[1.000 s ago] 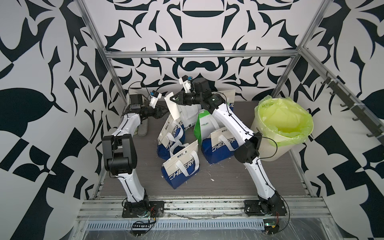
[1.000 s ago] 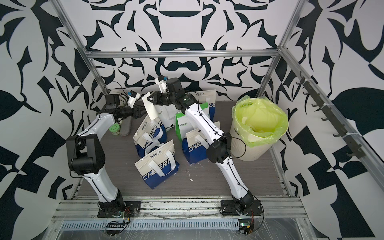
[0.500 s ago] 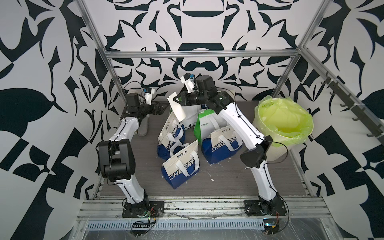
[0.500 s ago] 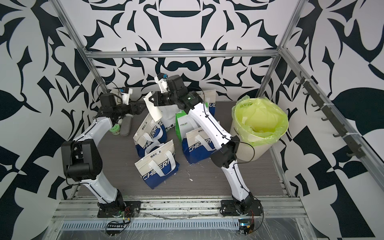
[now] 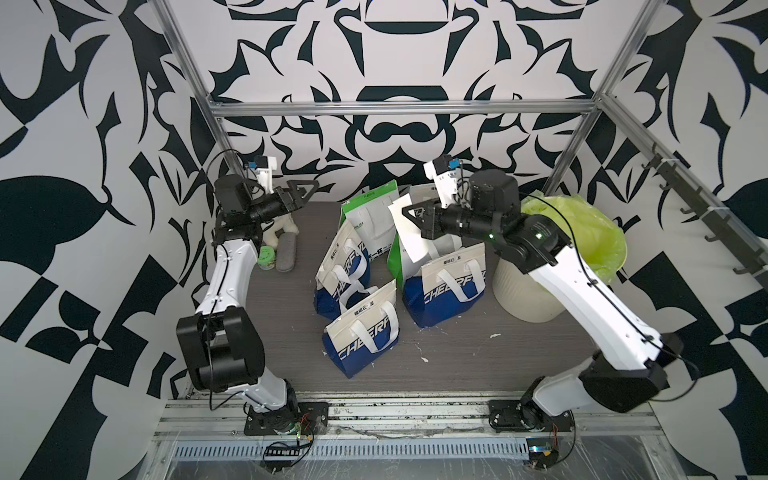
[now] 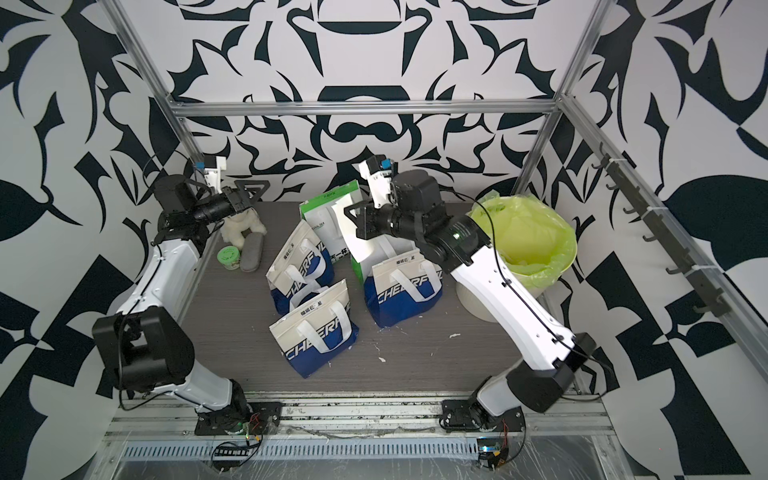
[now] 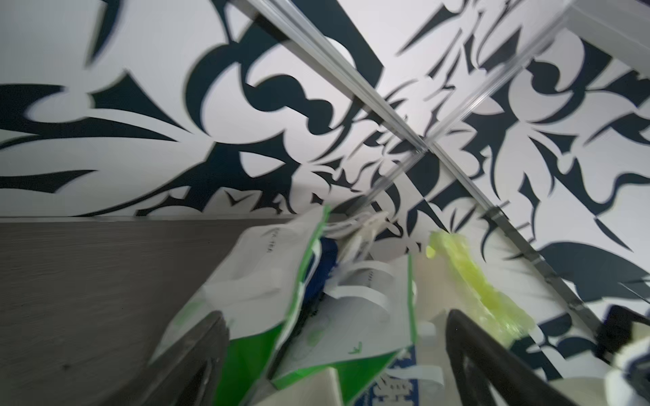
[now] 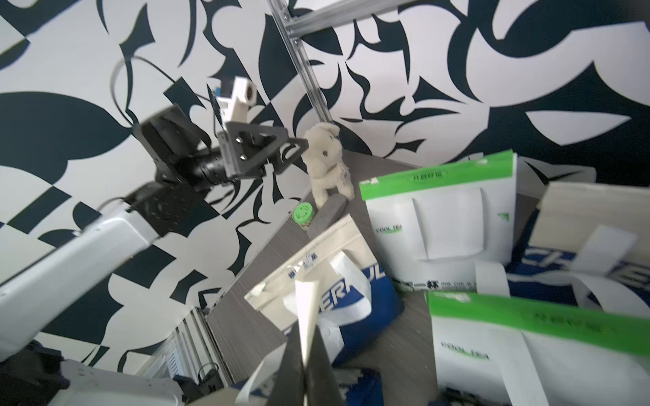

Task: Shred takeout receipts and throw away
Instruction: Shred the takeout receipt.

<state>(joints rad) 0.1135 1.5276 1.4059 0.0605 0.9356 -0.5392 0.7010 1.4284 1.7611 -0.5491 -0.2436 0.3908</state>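
Right gripper [image 5: 409,212] clamped on receipt [image 5: 411,245]; left gripper [image 5: 307,197] spread wide, empty.
Looks thin, limp and easily torn; best pinch is the free edge just below the closed jaws.

At least three blue-and-white bags [image 5: 361,336], two green-and-white bags [image 5: 370,216], one receipt [image 5: 409,241], one bin [image 5: 519,291].

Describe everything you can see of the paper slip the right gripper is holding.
The receipt is a plain cream-white rectangular slip of thin paper, blank as far as the views show. The right gripper is shut on it near one end, so it hangs tilted in the air over the standing bags, clear of the table. In the right wrist view it shows edge-on and slightly curled between the fingers. Nothing else appears to touch it.
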